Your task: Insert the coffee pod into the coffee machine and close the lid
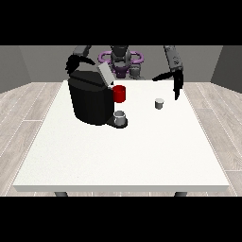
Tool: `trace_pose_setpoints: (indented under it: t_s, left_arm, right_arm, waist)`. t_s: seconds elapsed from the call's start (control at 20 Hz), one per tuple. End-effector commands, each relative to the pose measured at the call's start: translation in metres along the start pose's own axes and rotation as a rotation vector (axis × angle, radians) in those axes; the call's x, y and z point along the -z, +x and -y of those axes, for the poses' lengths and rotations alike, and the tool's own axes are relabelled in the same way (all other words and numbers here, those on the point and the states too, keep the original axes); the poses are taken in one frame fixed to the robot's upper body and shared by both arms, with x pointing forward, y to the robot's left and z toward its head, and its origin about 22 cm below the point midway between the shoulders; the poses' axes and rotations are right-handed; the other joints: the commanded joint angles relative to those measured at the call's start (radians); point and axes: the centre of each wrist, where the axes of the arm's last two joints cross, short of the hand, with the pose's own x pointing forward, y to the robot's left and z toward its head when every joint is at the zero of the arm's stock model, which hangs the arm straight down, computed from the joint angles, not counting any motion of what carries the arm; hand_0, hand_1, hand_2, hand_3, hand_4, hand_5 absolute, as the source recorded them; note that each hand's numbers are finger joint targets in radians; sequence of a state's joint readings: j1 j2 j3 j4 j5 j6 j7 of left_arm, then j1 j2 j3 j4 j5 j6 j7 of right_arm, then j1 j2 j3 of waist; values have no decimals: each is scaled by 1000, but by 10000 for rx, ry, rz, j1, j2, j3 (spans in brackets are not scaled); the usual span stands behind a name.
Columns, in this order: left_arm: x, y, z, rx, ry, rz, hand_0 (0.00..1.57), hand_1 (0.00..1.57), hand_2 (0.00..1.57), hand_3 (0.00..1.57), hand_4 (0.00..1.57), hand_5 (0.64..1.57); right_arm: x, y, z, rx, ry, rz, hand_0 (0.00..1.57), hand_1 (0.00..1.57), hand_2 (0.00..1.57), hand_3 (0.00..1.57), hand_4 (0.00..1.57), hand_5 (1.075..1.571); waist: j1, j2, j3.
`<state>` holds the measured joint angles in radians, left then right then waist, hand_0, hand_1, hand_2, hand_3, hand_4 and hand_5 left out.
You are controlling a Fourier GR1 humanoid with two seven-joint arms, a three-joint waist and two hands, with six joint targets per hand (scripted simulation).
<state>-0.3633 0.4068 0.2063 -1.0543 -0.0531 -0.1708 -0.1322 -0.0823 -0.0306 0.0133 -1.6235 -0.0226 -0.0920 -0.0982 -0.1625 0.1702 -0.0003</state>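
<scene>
Matt black coffee machine [90,101] on a smooth white table [118,156].

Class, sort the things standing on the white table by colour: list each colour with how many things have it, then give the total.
Black: 1, the coffee machine
Grey: 1, the grey cup on the machine's base
White: 1, the coffee pod
Total: 3

On table [118,156]: coffee machine [90,99] at left, cup [120,118] before it, coffee pod [159,103] at right.
</scene>
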Motion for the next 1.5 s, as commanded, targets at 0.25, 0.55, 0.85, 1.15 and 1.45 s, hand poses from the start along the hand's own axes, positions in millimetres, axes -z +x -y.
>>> trace_pose_setpoints:
  t_s: [0.25,0.55,0.85,1.15,1.45]
  left_arm:
    - [28,3,3,1139,-285,-789,0,0,0,0,0,1571]
    - [33,0,36,1966,-1160,-878,0,0,459,0,0,1571]
    - [31,-19,15,2892,-638,-1595,807,807,847,501,0,1571]
    - [25,-29,-18,3798,-805,-1619,600,600,715,469,0,1571]
    - [53,1,17,4983,-195,-656,673,673,809,551,0,1571]
  right_arm:
    - [16,-3,-7,-26,-118,-403,0,0,0,0,352,1571]
    - [18,-23,16,-283,-470,-1174,0,0,0,0,371,1571]
    - [26,-8,-10,-613,-418,-1128,0,0,0,0,424,1571]
    - [28,7,-9,-678,-10,-904,0,0,0,0,427,1571]
    - [40,-6,-4,-532,-68,-797,0,0,0,0,453,1571]
  waist:
    - [132,302,2]
    - [411,-36,6]
    - [223,281,-1]
    - [-187,577,-6]
    - [-171,948,0]
